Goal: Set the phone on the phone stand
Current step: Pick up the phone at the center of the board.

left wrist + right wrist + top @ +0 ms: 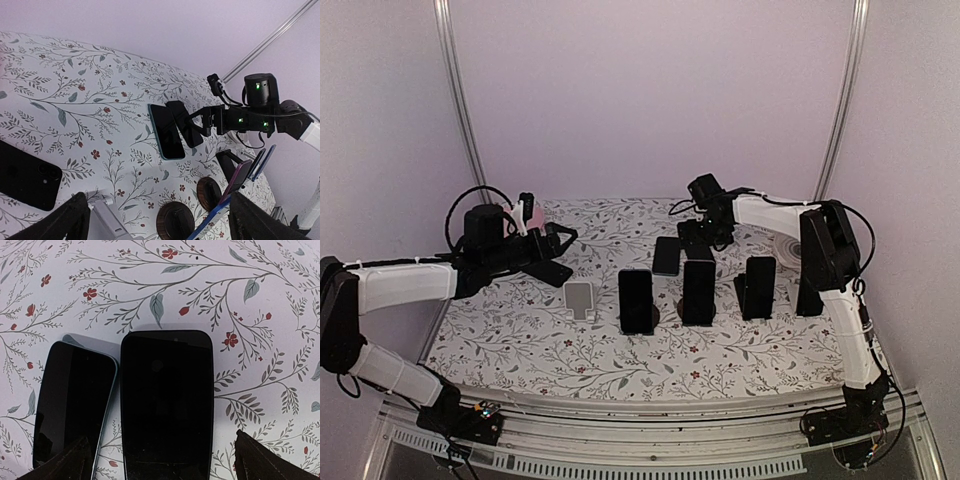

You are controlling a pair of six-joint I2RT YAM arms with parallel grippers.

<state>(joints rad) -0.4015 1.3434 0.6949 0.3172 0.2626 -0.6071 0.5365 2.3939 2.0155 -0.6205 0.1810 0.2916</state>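
Two phones lie flat side by side at the back of the table: a black phone (167, 400) and a teal-edged phone (72, 400) to its left. My right gripper (165, 462) is open and hovers low over the black phone, its fingertips (267, 462) either side of it. In the top view it (695, 238) is above these phones (667, 256). A white phone stand (580, 298) stands empty at the front left. My left gripper (558, 240) is open and empty, above another flat black phone (550, 270). The left wrist view shows that phone (25, 175) and the white stand (107, 220).
Three dark phones stand upright, two on round wooden-based stands (636, 300) and one on a black stand, (698, 292), (757, 287) across the middle. A black stand (809, 295) is by the right arm. A white round object (786, 246) lies at the back right. Walls enclose the table.
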